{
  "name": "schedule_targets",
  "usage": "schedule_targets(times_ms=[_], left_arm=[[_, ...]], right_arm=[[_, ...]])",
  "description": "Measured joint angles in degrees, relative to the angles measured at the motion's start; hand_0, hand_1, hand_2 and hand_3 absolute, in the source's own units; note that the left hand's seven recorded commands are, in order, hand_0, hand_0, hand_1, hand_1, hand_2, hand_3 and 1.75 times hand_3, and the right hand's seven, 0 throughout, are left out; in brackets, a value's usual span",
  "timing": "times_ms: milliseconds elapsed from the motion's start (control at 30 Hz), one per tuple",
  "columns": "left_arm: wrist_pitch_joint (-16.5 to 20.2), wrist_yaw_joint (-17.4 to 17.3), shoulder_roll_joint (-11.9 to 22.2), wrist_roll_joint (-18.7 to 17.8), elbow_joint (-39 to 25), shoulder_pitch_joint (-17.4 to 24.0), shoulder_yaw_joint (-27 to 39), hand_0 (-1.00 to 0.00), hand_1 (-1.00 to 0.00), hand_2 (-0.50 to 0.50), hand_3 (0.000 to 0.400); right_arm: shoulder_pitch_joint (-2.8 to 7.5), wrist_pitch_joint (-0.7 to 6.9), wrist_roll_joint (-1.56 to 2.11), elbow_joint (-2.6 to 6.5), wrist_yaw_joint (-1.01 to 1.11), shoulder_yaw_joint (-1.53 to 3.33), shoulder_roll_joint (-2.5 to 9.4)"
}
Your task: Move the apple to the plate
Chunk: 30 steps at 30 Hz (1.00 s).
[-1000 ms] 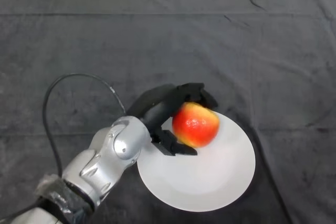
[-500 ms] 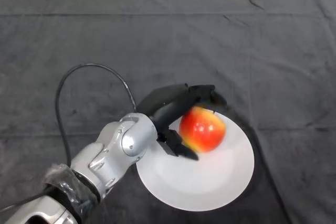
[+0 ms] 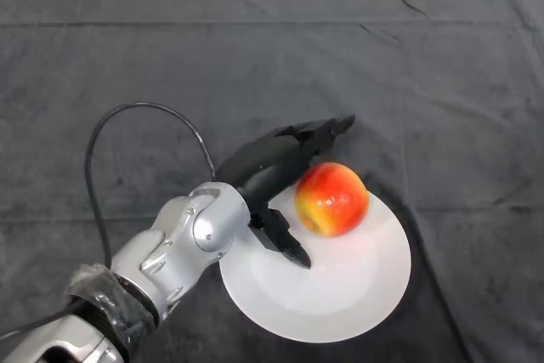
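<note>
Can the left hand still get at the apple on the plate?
Probably yes: the left hand is open right beside the apple on the plate, with nothing between them.

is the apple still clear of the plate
No, the apple sits on the white plate, near its upper edge, with the left hand open beside it, its fingers straightened.

One apple [image 3: 332, 199], one white plate [image 3: 357, 295], one hand [image 3: 276, 166].

A red and yellow apple [image 3: 332, 199], a plain white plate [image 3: 357, 295], a dark grey cloth [image 3: 255, 65].
</note>
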Motion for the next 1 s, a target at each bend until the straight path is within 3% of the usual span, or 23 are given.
schedule_targets(times_ms=[500, 767, 1000], left_arm=[[-1.60, 5.41, 7.48, -4.55, -1.90, 0.87, 14.39, 0.00, 0.00, 0.00, 0.000], [-3.73, 9.37, 10.28, -9.37, -1.92, 1.80, 23.34, 0.00, 0.00, 0.00, 0.000], [-4.93, 12.50, 13.54, -14.89, -1.94, 6.12, 33.61, 0.00, 0.00, 0.00, 0.000]], right_arm=[[0.00, 0.00, 0.02, 0.00, 0.01, -0.01, 0.00], [0.00, 0.02, 0.02, 0.00, 0.02, 0.03, 0.00], [0.00, 0.00, 0.05, 0.00, 0.00, 0.02, -0.01]])
